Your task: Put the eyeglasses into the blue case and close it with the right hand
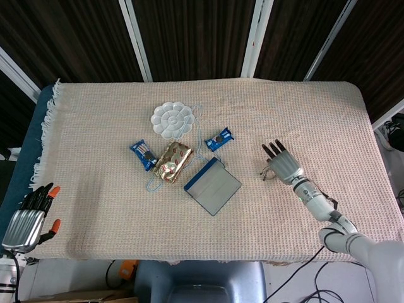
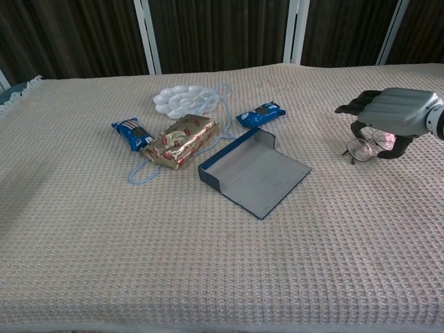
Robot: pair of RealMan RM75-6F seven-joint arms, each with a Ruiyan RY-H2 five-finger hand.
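The eyeglasses (image 1: 266,172) (image 2: 359,148) lie on the beige cloth at the right, thin-framed with round lenses. My right hand (image 1: 282,163) (image 2: 392,114) is low over them, palm down, its fingers arched over the frame and its thumb beside the far lens. The glasses still rest on the cloth, partly hidden under the hand. The blue case (image 1: 213,185) (image 2: 255,173) lies open and empty at the table's middle, grey lining up, to the left of the hand. My left hand (image 1: 28,218) hangs past the table's front left corner, fingers apart, holding nothing.
A white flower-shaped palette (image 1: 172,120) (image 2: 184,99) sits at the back. A gold packet (image 1: 172,161) (image 2: 182,139), two blue snack packs (image 1: 144,153) (image 1: 220,138) and a light blue cord (image 2: 142,173) lie just left of and behind the case.
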